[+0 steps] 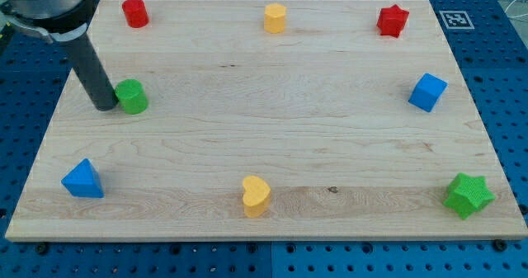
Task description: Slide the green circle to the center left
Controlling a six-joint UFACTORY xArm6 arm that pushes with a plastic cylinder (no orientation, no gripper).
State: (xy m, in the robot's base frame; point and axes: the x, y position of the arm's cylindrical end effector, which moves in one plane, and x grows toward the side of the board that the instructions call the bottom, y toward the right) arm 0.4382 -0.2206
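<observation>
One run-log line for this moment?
tip: touching green circle block, on its left | block: wooden board left side, above centre | task: unfinished

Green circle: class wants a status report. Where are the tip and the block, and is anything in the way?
My tip touching green circle's left side. Circle at centre left of board. Nothing blocking; blue triangle well below, red cylinder well above.

The wooden bench point(272, 121) carries seven blocks around the yellow heart point(256, 195) at its bottom edge. A blue triangle point(82, 179) lies far to the heart's left, a green star point(469, 195) far to its right. Above the heart, along the top edge, sit a red cylinder point(135, 12), a second yellow block point(275, 18) and a red star point(393, 20). A blue cube point(426, 91) stands up and right of the heart.
</observation>
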